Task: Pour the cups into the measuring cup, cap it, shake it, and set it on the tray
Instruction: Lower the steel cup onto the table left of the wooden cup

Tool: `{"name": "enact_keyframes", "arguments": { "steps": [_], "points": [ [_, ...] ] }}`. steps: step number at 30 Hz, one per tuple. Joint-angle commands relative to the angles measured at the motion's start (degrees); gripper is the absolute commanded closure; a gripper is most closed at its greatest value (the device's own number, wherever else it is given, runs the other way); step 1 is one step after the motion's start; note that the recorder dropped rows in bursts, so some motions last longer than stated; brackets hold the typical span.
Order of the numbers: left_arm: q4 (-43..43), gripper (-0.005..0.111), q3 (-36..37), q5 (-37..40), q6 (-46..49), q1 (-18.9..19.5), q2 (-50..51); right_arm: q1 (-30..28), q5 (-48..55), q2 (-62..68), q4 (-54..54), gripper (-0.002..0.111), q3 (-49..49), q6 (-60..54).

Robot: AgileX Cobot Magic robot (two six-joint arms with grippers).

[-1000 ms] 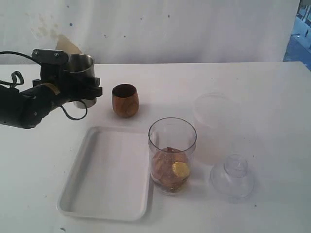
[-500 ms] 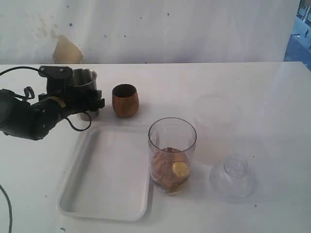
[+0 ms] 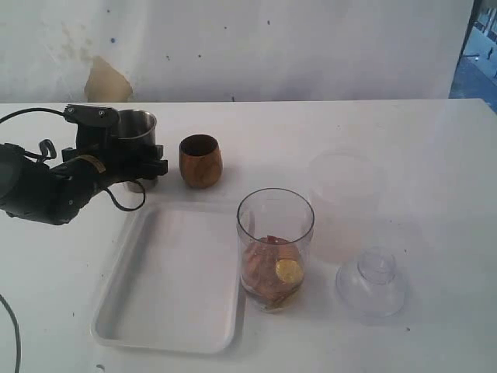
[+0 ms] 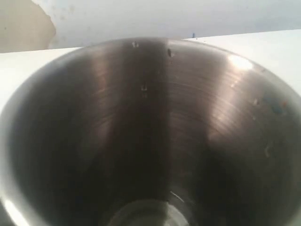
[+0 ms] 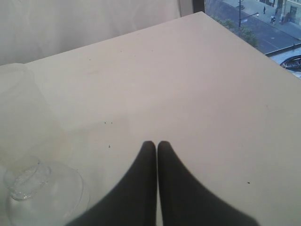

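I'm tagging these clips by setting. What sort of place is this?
Likely a robotics test room, not a kitchen: a robot arm at a plain white table, a stained white wall, a window onto a street.

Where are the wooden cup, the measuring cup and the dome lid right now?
wooden cup [image 3: 201, 165]: exterior view, on its brown outer wall below the rim.
measuring cup [image 3: 276, 245]: exterior view, on its clear front wall at mid-height.
dome lid [image 3: 372, 285]: exterior view, on the dome just under the knob.
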Motion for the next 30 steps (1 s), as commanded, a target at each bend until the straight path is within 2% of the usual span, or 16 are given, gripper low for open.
{"name": "enact_keyframes", "arguments": {
  "steps": [1,10,13,30],
  "points": [
    [-0.43,0.001,-0.11,1.63,0.31,0.03,0.0,0.2,-0.58,-0.31,0.01,0.108,0.15,0.08],
    [-0.54,0.002,-0.01,5.93,0.14,0.03,-1.11,0.2,-0.58,-0.31,0.01,0.108,0.15,0.08],
    [-0.54,0.002,1.48,5.11,0.03,0.03,-2.79,0.2,-0.58,-0.31,0.01,0.108,0.15,0.08],
    [-1.01,0.002,19.54,-2.39,0.03,0.03,-16.34,0.2,-0.58,-0.31,0.01,0.108,0.15,0.08]
  ]
}}
